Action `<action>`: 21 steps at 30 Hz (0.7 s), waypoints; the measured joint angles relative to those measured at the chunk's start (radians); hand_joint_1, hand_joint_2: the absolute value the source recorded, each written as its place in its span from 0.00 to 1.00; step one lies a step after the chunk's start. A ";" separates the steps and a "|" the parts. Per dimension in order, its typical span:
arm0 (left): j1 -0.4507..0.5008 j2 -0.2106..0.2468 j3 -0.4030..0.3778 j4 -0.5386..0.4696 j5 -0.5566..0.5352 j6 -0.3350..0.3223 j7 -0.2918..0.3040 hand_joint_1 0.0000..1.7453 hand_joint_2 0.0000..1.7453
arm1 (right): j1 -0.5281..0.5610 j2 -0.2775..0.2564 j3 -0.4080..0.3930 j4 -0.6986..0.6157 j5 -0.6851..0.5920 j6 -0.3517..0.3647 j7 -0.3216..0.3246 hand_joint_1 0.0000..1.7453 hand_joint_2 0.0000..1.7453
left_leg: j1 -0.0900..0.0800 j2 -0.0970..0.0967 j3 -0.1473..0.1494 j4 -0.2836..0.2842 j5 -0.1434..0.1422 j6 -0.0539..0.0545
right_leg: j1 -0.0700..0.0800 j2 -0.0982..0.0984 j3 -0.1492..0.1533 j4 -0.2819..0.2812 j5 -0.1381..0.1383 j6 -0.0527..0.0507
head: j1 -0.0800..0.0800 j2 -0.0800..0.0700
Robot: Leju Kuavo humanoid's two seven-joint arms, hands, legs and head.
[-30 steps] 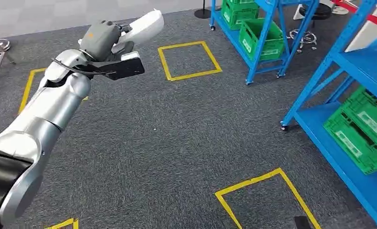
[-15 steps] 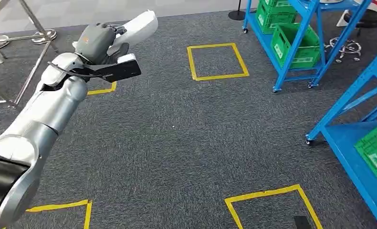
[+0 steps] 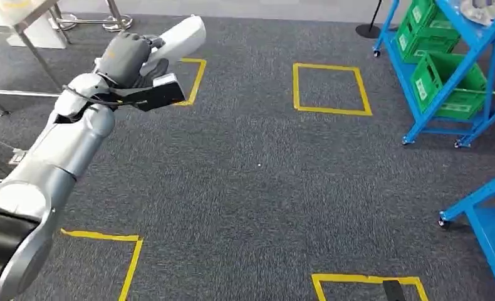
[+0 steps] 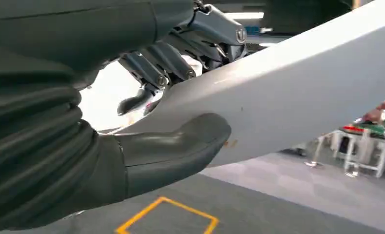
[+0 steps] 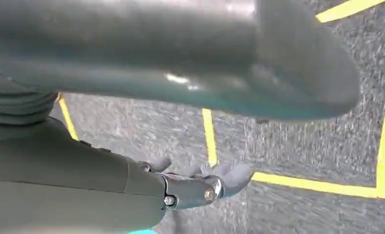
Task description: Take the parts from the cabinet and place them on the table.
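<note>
Now your left hand (image 3: 129,55) is up in the air over the grey carpet (image 3: 251,169), and it holds a long white part (image 3: 181,34). Up close, the thumb (image 4: 181,146) pushes on one side of the white part (image 4: 302,92) and the dark fingers (image 4: 156,63) wrap the other side. Your right hand (image 5: 190,187) hangs low over the carpet with its fingers loose and nothing in it. A metal table (image 3: 19,19) stands at the far left, and blue shelves (image 3: 458,75) with green boxes (image 3: 448,84) stand at the far right.
</note>
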 joint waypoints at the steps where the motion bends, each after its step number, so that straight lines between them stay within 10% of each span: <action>1: 0.009 -0.003 0.000 0.000 0.000 0.000 0.000 1.00 1.00 | 0.005 0.000 0.000 0.000 0.000 0.001 0.002 0.00 0.00 | 0.001 -0.019 0.000 0.001 0.000 0.000 | 0.000 0.002 -0.043 0.078 -0.021 0.004 | 0.001 0.000; 3: 0.023 -0.006 0.000 0.000 -0.005 0.000 0.005 1.00 1.00 | 0.005 0.000 0.000 0.000 0.000 0.005 0.003 0.00 0.00 | 0.004 -0.051 0.000 0.007 -0.001 -0.002 | -0.003 0.003 -0.059 0.077 0.017 0.009 | 0.000 0.000; 5: 0.024 -0.011 0.000 0.000 -0.012 0.003 0.013 1.00 1.00 | 0.005 0.001 0.000 0.000 0.000 0.004 0.003 0.00 0.00 | 0.012 -0.081 -0.001 0.020 -0.008 -0.013 | -0.011 0.018 0.014 -0.086 0.113 0.015 | 0.001 0.000; 7: 0.021 -0.014 0.000 -0.003 -0.016 0.003 0.016 1.00 1.00 | 0.005 0.005 0.000 0.000 0.000 0.004 0.001 0.00 0.00 | 0.011 -0.108 -0.017 0.042 -0.018 -0.031 | -0.026 0.118 0.063 -0.190 0.115 0.028 | 0.004 0.000; 11: 0.023 -0.015 0.000 -0.005 -0.023 0.000 0.021 1.00 1.00 | 0.005 0.009 0.000 0.000 -0.002 0.005 0.003 0.00 0.00 | 0.021 -0.163 -0.034 0.031 -0.001 -0.060 | -0.021 0.062 0.063 -0.190 0.123 -0.009 | 0.002 0.000; 14: 0.019 -0.018 0.000 -0.006 -0.023 -0.001 0.022 1.00 1.00 | 0.008 0.008 0.000 0.000 -0.006 0.007 0.002 0.00 0.00 | 0.011 -0.013 -0.091 0.143 -0.068 -0.068 | -0.015 0.023 0.069 -0.200 0.126 -0.028 | -0.013 0.000; 17: 0.026 -0.026 0.000 -0.005 -0.024 -0.007 0.022 1.00 1.00 | 0.020 0.007 0.000 0.000 -0.011 0.010 -0.001 0.00 0.00 | 0.014 0.006 -0.186 0.339 -0.135 -0.070 | -0.008 -0.023 0.070 -0.199 0.121 -0.035 | -0.014 0.000; 20: 0.028 -0.027 0.000 -0.007 -0.029 -0.011 0.032 1.00 1.00 | 0.019 0.008 -0.001 0.000 -0.016 0.013 -0.007 0.00 0.00 | 0.010 0.018 -0.100 0.180 -0.038 -0.056 | -0.003 -0.063 0.079 -0.199 0.114 -0.035 | -0.014 0.000; 21: 0.026 -0.029 0.000 -0.009 -0.031 -0.011 0.033 1.00 1.00 | 0.018 0.008 -0.001 0.000 -0.016 0.015 -0.008 0.00 0.00 | 0.003 0.053 -0.047 0.084 0.000 -0.043 | -0.001 -0.075 0.086 -0.199 0.110 -0.033 | -0.014 0.000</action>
